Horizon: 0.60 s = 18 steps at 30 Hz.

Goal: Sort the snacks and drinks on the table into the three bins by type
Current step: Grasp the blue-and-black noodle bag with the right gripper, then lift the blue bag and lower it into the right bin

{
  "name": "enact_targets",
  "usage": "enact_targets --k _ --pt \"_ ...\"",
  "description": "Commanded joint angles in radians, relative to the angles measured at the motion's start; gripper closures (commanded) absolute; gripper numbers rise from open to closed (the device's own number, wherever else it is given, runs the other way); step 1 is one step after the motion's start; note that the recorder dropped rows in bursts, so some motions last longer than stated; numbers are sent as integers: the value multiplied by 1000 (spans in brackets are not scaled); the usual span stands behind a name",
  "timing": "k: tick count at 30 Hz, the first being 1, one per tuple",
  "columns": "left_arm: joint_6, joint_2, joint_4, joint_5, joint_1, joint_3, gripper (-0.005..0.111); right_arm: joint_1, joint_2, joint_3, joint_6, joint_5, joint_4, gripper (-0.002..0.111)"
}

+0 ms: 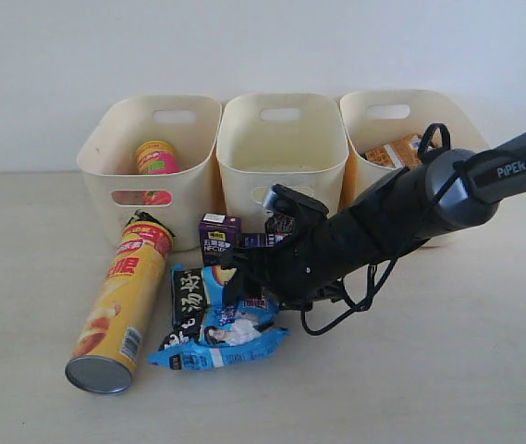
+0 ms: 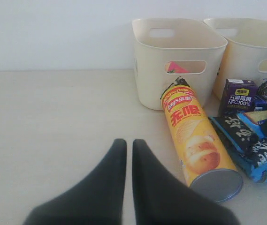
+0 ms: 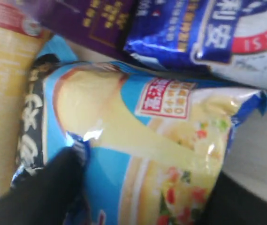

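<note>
Blue-white bag [image 3: 147,140] is being straddled by spread right fingers [image 3: 49,187]; left fingers [image 2: 110,187] are sitting clenched, empty. Closing and carrying to the right bin [image 1: 401,93] is likely being required.

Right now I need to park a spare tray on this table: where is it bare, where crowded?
Bare table lies left of the yellow chip tube, and more right of the right arm, in front of the right bin. It is crowded ahead of the middle bin, where the purple carton, blue-white bag, black bag and right gripper bunch together.
</note>
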Motion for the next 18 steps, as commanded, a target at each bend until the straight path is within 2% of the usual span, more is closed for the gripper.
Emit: enact_targets --k 1,8,18 --pt "2 -3 -8 -7 3 4 103 0 40 18 -41 19 -82 107" --pt "2 -3 -8 -7 3 4 103 -5 29 18 -89 26 -112 109" --pt "2 -3 -8 -7 3 4 103 -81 -130 18 -133 243 -110 109"
